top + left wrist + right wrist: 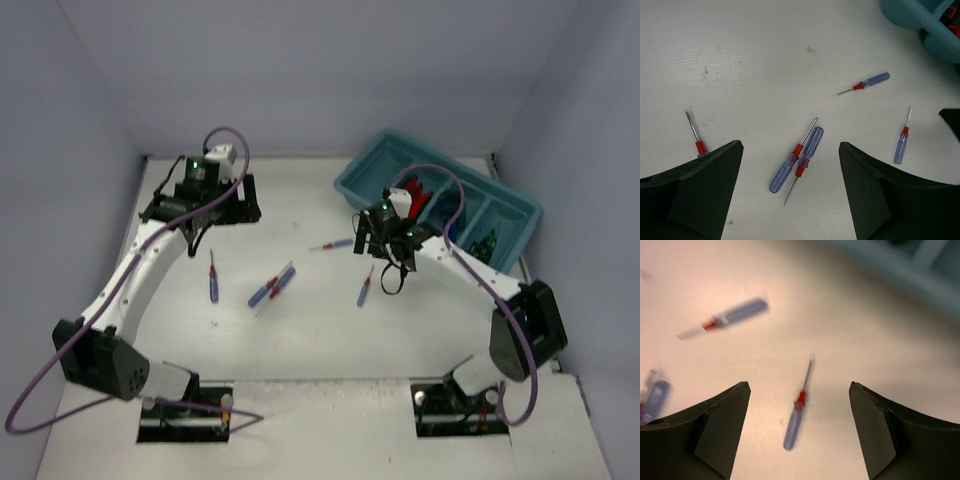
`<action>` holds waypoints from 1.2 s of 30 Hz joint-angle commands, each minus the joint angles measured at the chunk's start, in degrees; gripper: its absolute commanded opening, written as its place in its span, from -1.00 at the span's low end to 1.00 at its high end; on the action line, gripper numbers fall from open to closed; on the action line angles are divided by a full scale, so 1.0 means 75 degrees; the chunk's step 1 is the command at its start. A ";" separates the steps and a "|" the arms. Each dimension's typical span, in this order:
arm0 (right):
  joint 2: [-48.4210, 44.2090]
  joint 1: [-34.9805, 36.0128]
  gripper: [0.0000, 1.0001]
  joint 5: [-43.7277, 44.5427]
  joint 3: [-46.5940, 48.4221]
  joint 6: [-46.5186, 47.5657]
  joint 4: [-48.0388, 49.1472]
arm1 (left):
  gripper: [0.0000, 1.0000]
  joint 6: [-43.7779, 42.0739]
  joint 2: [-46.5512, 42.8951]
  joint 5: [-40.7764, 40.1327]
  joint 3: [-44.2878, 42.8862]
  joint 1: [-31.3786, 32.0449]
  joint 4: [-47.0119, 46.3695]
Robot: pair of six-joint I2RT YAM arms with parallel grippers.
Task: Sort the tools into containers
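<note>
We count five blue-handled, red-collared screwdrivers on the white table [300, 340], all outside the teal tray [350, 183]. The nearest screwdriver [333, 245] lies just off the tray's left end, and the second screwdriver [365, 288] is a little further out. The pair of screwdrivers [272, 288] lies side by side and touching, further off. The farthest screwdriver [213, 280] is well apart from the tray.

In one tray compartment we see red-handled tools [418, 200], partly crossed by the right arm's cable. The dark items [485, 243] toward the tray's right end are too small to name.

The right gripper [372, 238] hovers near the tray's left end with its jaws spread wide, holding nothing. Its wrist view is blurred, and the second screwdriver shows between the fingers [705, 430].

The left gripper [232, 207] is well apart from the tray, beyond all the screwdrivers, with its jaws equally wide and nothing in them. In its wrist view one finger [695, 190] hides the farthest screwdriver's handle, and only a corner of the tray shows.
</note>
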State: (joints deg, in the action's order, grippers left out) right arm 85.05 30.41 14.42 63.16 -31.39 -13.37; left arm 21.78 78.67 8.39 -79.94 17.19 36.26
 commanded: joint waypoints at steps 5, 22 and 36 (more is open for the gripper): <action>0.0013 0.0900 0.51 0.0201 -0.1574 -0.1823 -0.0362 | 0.51 0.0213 -0.0083 -0.0252 -0.0275 0.0004 -0.0018; 0.1000 0.1069 -0.63 -0.0444 -0.2082 -0.2256 0.0398 | 0.51 0.0389 -0.0005 -0.0259 -0.0216 0.0005 0.0170; 0.1123 0.0113 -1.00 -0.0009 0.2272 0.0436 -0.0280 | 0.51 0.0343 -0.0241 -0.0347 0.0039 -0.0007 0.0233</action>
State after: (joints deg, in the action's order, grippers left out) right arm 91.54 36.57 12.75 67.78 -35.77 -16.35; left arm 24.23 79.24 6.23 -79.78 17.19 38.53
